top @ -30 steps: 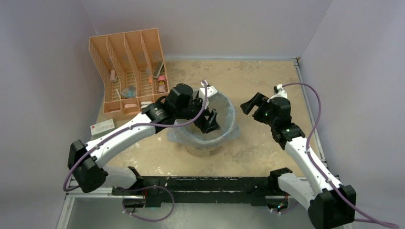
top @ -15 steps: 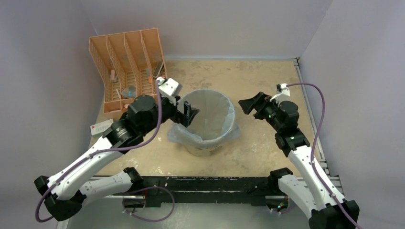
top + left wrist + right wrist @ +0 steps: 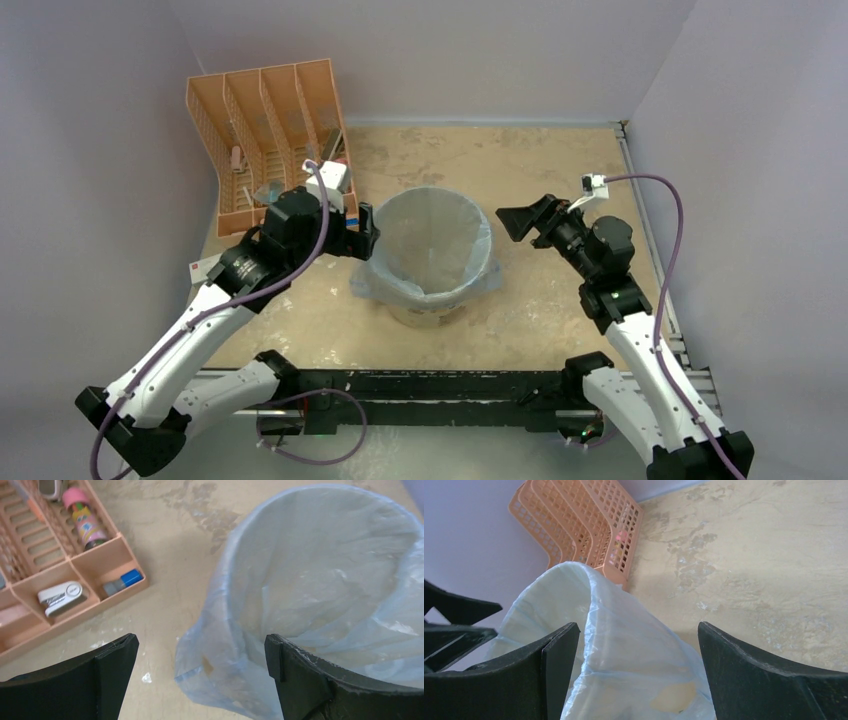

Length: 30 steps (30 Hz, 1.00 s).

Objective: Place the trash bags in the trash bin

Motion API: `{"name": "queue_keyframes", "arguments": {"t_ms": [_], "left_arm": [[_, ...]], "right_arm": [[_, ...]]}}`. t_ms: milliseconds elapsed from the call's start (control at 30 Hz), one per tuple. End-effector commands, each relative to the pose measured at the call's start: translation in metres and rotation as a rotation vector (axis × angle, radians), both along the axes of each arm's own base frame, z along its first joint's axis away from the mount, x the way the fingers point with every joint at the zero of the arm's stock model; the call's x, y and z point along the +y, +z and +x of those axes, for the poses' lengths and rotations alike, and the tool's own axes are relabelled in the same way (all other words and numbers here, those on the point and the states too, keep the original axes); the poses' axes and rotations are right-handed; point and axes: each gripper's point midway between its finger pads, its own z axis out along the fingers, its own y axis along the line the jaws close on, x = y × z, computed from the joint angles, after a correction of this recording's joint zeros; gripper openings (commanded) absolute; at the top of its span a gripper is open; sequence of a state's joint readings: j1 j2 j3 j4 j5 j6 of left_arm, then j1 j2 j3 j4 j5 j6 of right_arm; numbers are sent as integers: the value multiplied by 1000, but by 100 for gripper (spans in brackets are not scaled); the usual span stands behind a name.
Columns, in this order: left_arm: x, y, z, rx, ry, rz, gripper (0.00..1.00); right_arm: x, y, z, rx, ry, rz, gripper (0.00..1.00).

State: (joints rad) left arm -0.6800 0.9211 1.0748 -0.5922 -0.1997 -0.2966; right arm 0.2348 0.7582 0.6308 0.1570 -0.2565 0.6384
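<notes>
Thin translucent light-blue plastic bag (image 3: pixel 440 255) lines the round cream plastic bucket (image 3: pixel 425 312) at mid-bench (image 3: pixel 560 160). Left fingers (image 3: pixel 100 680), spread and empty, hover just beside its left rim. Right fingers (image 3: pixel 764 680), likewise spread, stand near its right rim.

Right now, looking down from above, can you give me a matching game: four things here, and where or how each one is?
Things:
1. trash bag
2. orange rack
3. left gripper
4. right gripper

Places and states:
A. open, to the right of the trash bin
B. lining the bin, folded over its rim
C. back-left corner of the table
D. open, by the bin's left side

Pairs: 1-B, 2-C, 3-D, 4-A
</notes>
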Motion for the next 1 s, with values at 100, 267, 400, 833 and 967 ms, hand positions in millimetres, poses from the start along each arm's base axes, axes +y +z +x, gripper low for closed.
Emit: {"name": "queue_keyframes", "arguments": {"t_ms": [100, 267, 400, 833, 967], "left_arm": [[-6, 6, -12, 74, -85, -123, 100], [-7, -12, -12, 145, -49, -133, 100], [-7, -19, -19, 157, -39, -179, 100], [-9, -32, -20, 179, -63, -159, 91], [-16, -41, -23, 206, -108, -141, 81]], "right_arm": [[17, 20, -10, -67, 113, 55, 89], [30, 66, -24, -165, 244, 3, 80], [59, 81, -32, -164, 413, -114, 74], [169, -5, -45, 106, 447, -666, 58], [177, -23, -66, 133, 552, -694, 58]]}}
